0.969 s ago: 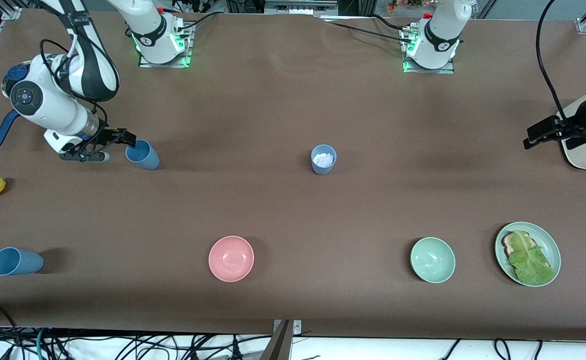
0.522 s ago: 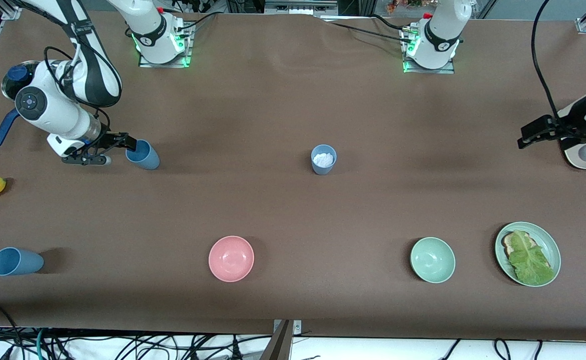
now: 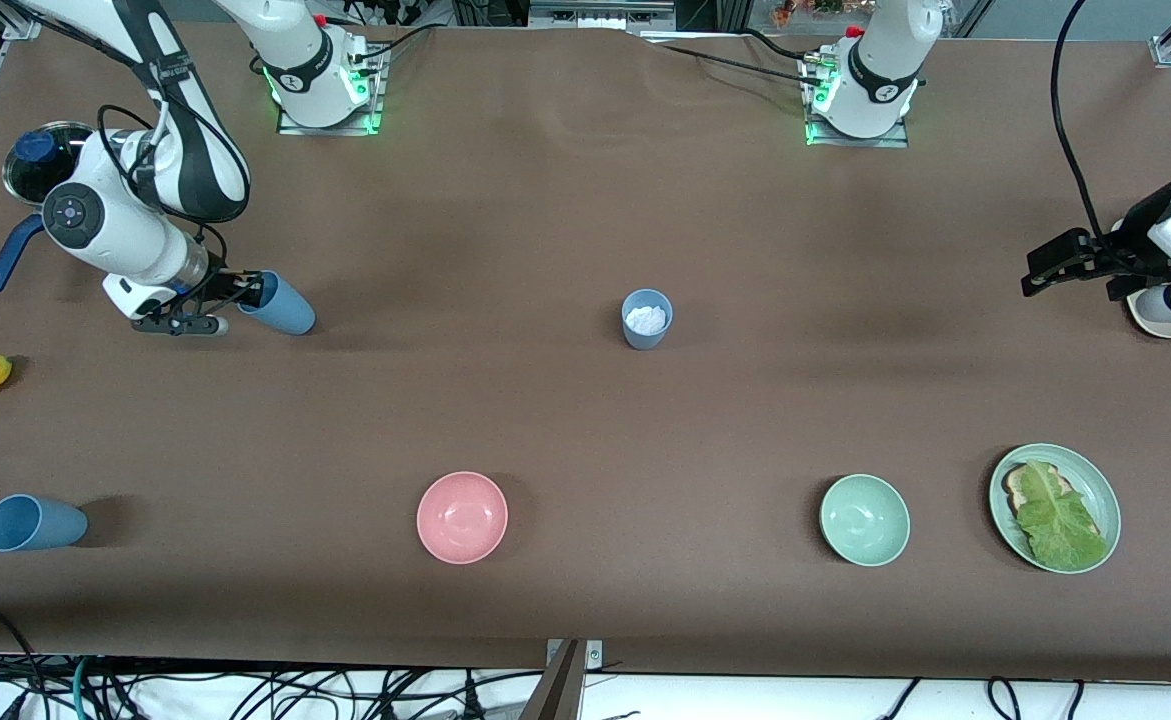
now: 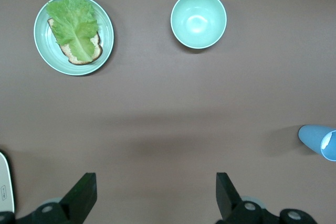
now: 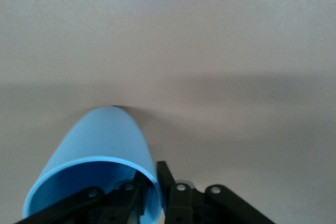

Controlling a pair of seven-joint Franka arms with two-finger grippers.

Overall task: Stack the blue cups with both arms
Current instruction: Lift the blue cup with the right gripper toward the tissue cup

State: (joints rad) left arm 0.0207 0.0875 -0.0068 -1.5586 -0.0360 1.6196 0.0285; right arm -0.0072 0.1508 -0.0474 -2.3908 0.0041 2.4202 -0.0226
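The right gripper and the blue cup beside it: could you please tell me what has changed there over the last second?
The right gripper has shut on the rim of the small matte blue cup, one finger inside, and nudged it slightly toward the right arm's end. The left gripper, open over bare table, drifted slightly toward the middle. The blue cup holding white stuff, the other blue cup and both bowls stayed put.

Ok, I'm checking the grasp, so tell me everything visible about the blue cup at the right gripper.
The blue cup is a plain matte dusty-blue tumbler, handleless and slightly tapered. It stands upright, mouth up, at the right gripper, which is shut on its rim, one finger inside the mouth. It is at the right arm's end of the table.
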